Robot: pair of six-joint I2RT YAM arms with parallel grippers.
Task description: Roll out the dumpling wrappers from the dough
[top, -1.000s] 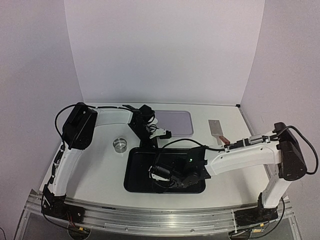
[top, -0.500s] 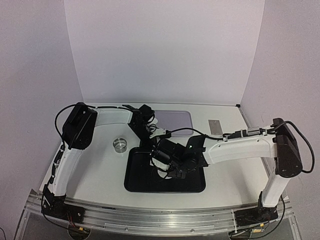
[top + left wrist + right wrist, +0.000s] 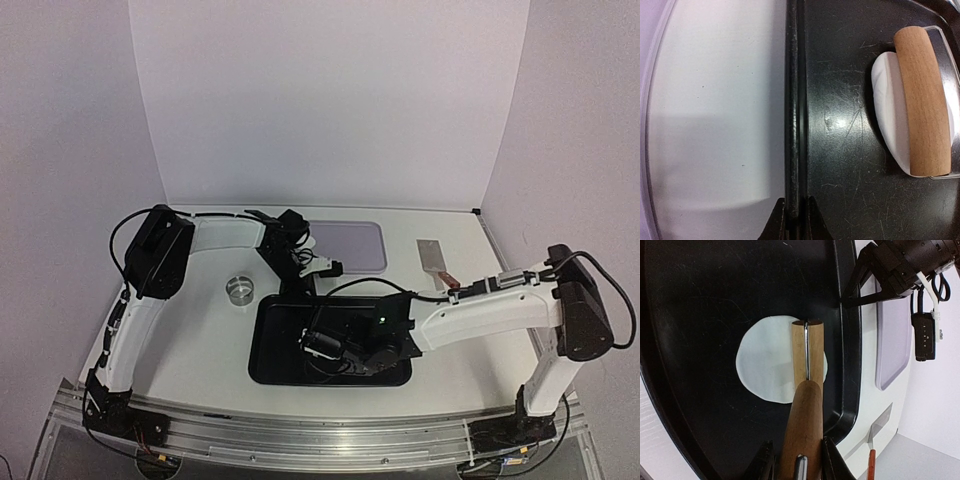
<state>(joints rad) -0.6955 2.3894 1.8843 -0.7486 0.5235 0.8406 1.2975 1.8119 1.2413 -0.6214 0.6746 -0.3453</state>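
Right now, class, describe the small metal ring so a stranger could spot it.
Find the black rectangular tray mid-table. Just beside its far-left corner, on the white table, sits a small metal ring. It alone is round and metallic; the flat steel spatula lies far right.

Top view: high above near edge, facing back wall, whole table in frame. Wrist views: close, looking down into tray; both share wrapper under roller.

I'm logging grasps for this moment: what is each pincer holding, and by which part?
Right pincer: the rolling pin, by its wooden handle. Left pincer: the black tray, by its rim.
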